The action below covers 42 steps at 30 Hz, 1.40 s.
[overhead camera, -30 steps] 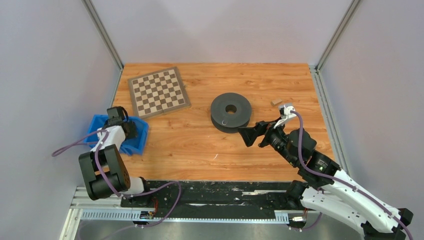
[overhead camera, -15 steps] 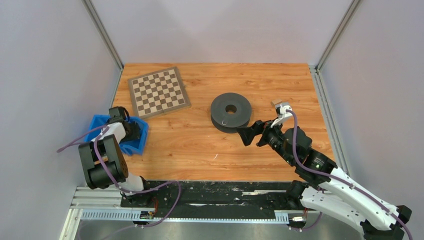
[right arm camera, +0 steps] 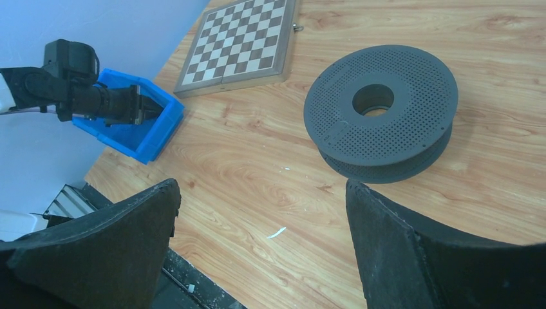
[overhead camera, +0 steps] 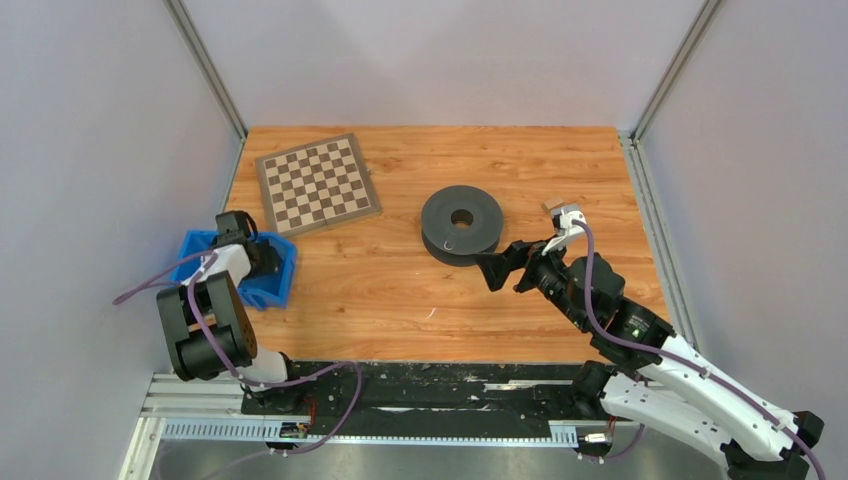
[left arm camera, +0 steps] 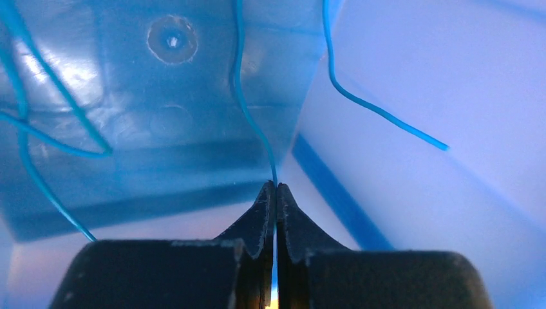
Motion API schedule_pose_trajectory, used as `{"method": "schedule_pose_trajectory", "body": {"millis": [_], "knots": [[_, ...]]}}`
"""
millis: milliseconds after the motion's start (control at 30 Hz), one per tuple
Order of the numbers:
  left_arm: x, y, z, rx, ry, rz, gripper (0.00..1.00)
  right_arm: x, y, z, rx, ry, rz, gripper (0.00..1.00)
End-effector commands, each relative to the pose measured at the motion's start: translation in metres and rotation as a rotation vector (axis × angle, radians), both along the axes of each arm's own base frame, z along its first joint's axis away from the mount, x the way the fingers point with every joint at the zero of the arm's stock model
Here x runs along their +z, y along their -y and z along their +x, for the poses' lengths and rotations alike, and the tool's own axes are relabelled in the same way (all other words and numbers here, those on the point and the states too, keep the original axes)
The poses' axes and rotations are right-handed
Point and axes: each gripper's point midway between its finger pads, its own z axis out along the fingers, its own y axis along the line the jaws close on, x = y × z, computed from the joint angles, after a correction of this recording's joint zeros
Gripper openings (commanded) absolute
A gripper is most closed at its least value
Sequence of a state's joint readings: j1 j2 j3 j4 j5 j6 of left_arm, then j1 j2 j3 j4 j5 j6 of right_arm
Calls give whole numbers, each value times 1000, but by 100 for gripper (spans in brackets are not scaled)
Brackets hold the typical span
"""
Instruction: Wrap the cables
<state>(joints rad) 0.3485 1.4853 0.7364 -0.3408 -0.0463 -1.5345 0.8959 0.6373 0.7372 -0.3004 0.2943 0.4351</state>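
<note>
The cables are thin blue wire lying in loose loops inside a blue bin (left arm camera: 161, 161). One strand (left arm camera: 248, 116) runs straight down into the tips of my left gripper (left arm camera: 275, 188), which is shut on it. Another strand (left arm camera: 380, 112) curves along the bin wall. From above, the left gripper (overhead camera: 268, 258) reaches into the blue bin (overhead camera: 283, 275) at the table's left edge. My right gripper (overhead camera: 498, 270) hovers open and empty just beside the dark grey spool (overhead camera: 461, 224); its wide-apart fingers (right arm camera: 109, 238) frame bare wood.
A chessboard (overhead camera: 317, 184) lies at the back left, behind the bin. A small wooden block (overhead camera: 551, 205) sits right of the spool. The spool (right arm camera: 381, 109) lies flat in mid-table. Grey walls enclose three sides.
My left gripper has closed on a cable strand inside the bin, and the left arm's elbow shifted slightly. The right arm edged a little left, then stayed still.
</note>
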Motion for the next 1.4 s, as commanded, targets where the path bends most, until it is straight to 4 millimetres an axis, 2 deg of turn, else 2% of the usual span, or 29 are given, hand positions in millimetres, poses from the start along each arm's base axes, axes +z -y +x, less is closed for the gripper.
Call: {"method": "schedule_pose_trajectory", "body": {"millis": [0,100,167,333,467,633,667,767,867,900,933,967,1067,1167,1367], "knots": [[45,-15,6,13,70,108,0,13,0,2,-4,37,16,98],[75,-27,5,34,110,195,0,11,0,2,-5,32,18,98],[87,-31,4,40,127,231,0,12,0,2,-4,32,23,98],[96,-29,0,36,137,235,0,14,-1,1,-3,31,31,98],[116,-27,0,-15,167,281,0,12,-1,1,-1,33,24,98],[176,-30,4,-100,257,426,0,17,1,-1,5,45,32,98],[197,-27,9,-149,311,468,0,18,1,-1,5,48,37,98],[240,-18,19,-248,432,548,0,21,1,-2,7,50,49,97],[284,1,24,-396,539,611,0,23,-2,-3,12,37,71,97],[292,7,24,-430,553,621,0,22,-3,-2,10,30,76,97],[308,18,26,-505,598,636,0,21,-4,-1,7,22,79,96],[314,24,27,-555,611,654,0,21,-5,-1,5,15,85,95],[347,62,25,-744,760,645,0,20,-8,2,-7,-12,103,94],[377,105,11,-948,933,628,0,19,-12,5,-12,-27,109,94],[409,174,-31,-1258,1125,575,0,19,-10,18,-72,-17,84,94]]}}
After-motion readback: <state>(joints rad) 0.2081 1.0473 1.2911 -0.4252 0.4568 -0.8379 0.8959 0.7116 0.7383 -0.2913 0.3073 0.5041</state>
